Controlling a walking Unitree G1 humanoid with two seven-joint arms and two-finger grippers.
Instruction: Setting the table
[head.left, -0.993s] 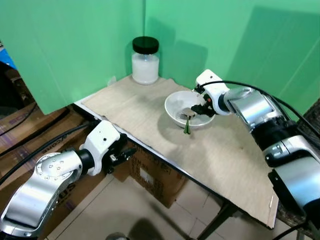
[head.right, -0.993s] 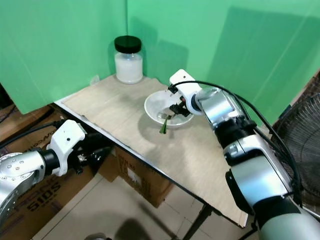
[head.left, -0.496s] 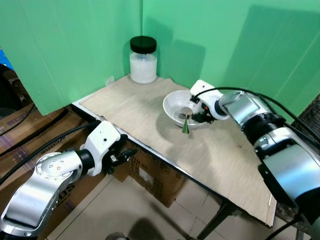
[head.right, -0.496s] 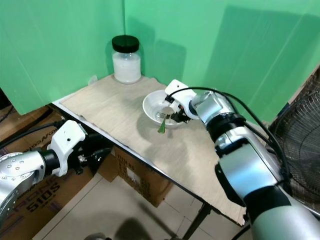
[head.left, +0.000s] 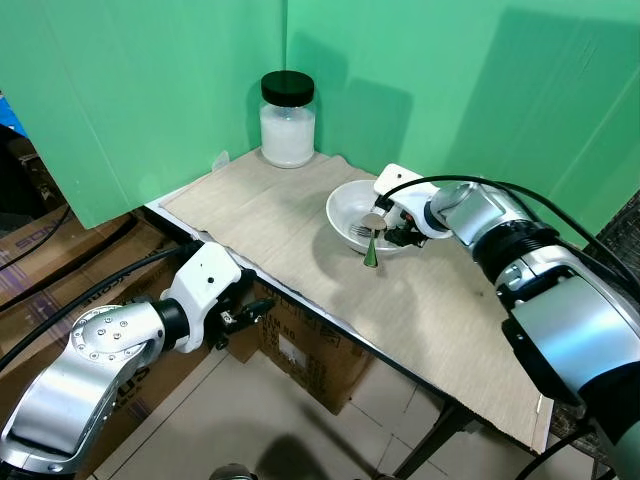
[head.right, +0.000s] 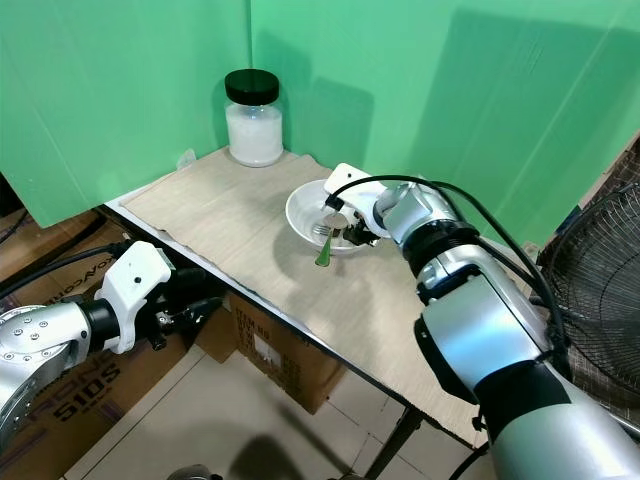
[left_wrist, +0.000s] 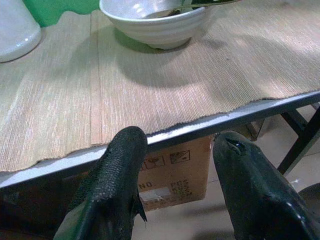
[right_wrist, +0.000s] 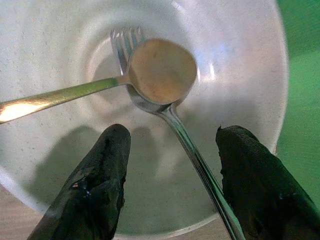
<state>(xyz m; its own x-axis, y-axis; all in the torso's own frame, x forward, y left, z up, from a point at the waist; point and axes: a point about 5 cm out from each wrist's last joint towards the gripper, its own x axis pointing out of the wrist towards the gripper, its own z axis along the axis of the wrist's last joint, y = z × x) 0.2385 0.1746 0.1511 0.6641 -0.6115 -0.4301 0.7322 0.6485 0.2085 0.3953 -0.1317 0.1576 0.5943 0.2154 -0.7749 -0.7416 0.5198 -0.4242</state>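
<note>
My right gripper (right_wrist: 167, 200), fingers apart, hovers over the white ceramic bowl (head.left: 345, 205); metal spoon (right_wrist: 162, 70) and silver fork (right_wrist: 180, 140) lie inside, laying-out remains.

Fork (right_wrist: 192, 150): handle end cut off by right wrist picture's edge at 5 o'clock; tines partly covered by spoon (right_wrist: 160, 70) bowl. Spoon handle runs out of the picture at 9 o'clock. Bowl (right_wrist: 250, 60) rim cut off at 12 and 9 o'clock. In left wrist picture, jar (left_wrist: 15, 25) cut off at 10 o'clock, bowl top cropped at 12. Right gripper (head.left: 392, 222) fingertips too small to tell apart in eye views. Left gripper (head.left: 245, 310) in full view out past table (head.left: 300, 295) edge.
</note>
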